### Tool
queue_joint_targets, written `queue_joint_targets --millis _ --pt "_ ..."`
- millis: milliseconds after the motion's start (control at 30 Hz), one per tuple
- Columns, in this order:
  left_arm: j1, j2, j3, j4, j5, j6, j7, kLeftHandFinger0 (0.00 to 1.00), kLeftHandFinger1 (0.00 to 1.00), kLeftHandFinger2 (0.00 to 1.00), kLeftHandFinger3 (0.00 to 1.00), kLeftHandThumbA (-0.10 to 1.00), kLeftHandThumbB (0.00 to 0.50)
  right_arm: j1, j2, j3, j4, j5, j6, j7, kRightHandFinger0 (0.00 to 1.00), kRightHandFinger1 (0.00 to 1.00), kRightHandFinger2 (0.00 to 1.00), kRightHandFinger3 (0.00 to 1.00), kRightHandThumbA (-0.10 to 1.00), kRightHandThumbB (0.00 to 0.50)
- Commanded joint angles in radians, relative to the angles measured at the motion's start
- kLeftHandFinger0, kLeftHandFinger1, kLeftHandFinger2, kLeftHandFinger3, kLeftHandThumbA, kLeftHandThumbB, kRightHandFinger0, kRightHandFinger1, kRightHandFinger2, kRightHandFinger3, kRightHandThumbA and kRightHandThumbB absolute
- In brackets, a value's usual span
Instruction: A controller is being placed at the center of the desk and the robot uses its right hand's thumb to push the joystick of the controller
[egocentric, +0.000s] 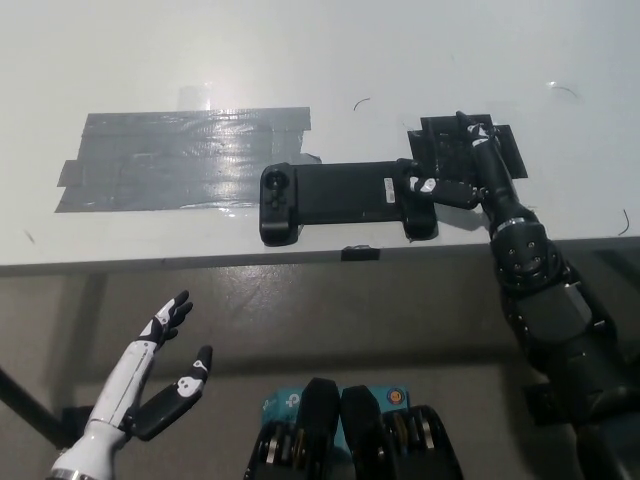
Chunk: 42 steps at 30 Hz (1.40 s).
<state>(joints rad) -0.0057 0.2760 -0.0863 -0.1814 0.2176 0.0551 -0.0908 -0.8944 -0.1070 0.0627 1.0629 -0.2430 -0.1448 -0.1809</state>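
A long black controller (345, 200) lies flat on the white desk (400, 60), near its front edge. A round joystick (277, 183) shows on its left grip. My black right hand (468, 170) rests at the controller's right grip, its thumb tip touching the top of that grip, the other fingers stretched out over a black patch (440, 140) behind it. The joystick under the thumb is hidden. My white left hand (150, 385) hangs open below the desk edge at the lower left, holding nothing.
A wide patch of grey tape (185, 155) covers the desk left of the controller. A small black clip (361, 253) sits on the desk's front edge. Thin dark scraps (563, 88) lie at the far right.
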Motion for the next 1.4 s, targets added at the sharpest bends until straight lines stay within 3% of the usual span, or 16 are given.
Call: queue_joint_targets --millis 0,633,667,900,933,1000,1200,1367 --pt "-0.015 0.005 0.010 -0.040 0.009 -0.006 -0.004 1.00 1.00 1.00 1.00 0.56 0.024 -0.078 -0.003 -0.024 0.012 0.033 -0.052 -0.042 1.00 1.00 1.00 1.00 1.00 0.307" --pt "-0.026 0.007 0.011 -0.037 -0.002 -0.010 -0.009 1.00 1.00 1.00 1.00 0.54 0.013 -0.134 -0.014 -0.048 0.046 0.054 -0.022 -0.048 1.00 1.00 1.00 1.00 1.00 0.312" --pt "-0.026 0.008 0.011 -0.036 -0.004 -0.009 -0.010 1.00 1.00 1.00 1.00 0.54 0.012 -0.136 -0.016 -0.047 0.061 0.053 -0.027 -0.049 1.00 1.00 1.00 1.00 1.00 0.282" --pt "-0.025 0.008 0.010 -0.038 0.006 -0.009 -0.006 1.00 1.00 1.00 1.00 0.55 0.013 -0.144 -0.027 -0.048 0.125 0.058 -0.045 -0.053 1.00 1.00 1.00 1.00 1.00 0.272" --pt "-0.025 0.007 0.012 -0.037 -0.004 -0.011 -0.008 1.00 1.00 1.00 1.00 0.55 0.013 -0.143 -0.031 -0.050 0.133 0.061 -0.050 -0.048 1.00 1.00 1.00 1.00 1.00 0.243" --pt "-0.026 0.008 0.011 -0.037 -0.002 -0.014 -0.008 1.00 1.00 1.00 1.00 0.55 0.012 -0.144 -0.033 -0.052 0.141 0.063 -0.050 -0.051 1.00 1.00 1.00 1.00 1.00 0.232" --pt "-0.029 0.009 0.014 -0.033 -0.004 -0.014 -0.008 1.00 1.00 1.00 1.00 0.56 0.028 -0.158 -0.052 -0.063 0.190 0.072 -0.035 -0.061 1.00 1.00 1.00 1.00 1.00 0.225" --pt "-0.025 0.006 0.013 -0.036 -0.005 -0.019 -0.006 1.00 1.00 1.00 1.00 0.56 0.017 -0.162 -0.067 -0.055 0.215 0.062 -0.046 -0.071 1.00 1.00 1.00 1.00 1.00 0.256"
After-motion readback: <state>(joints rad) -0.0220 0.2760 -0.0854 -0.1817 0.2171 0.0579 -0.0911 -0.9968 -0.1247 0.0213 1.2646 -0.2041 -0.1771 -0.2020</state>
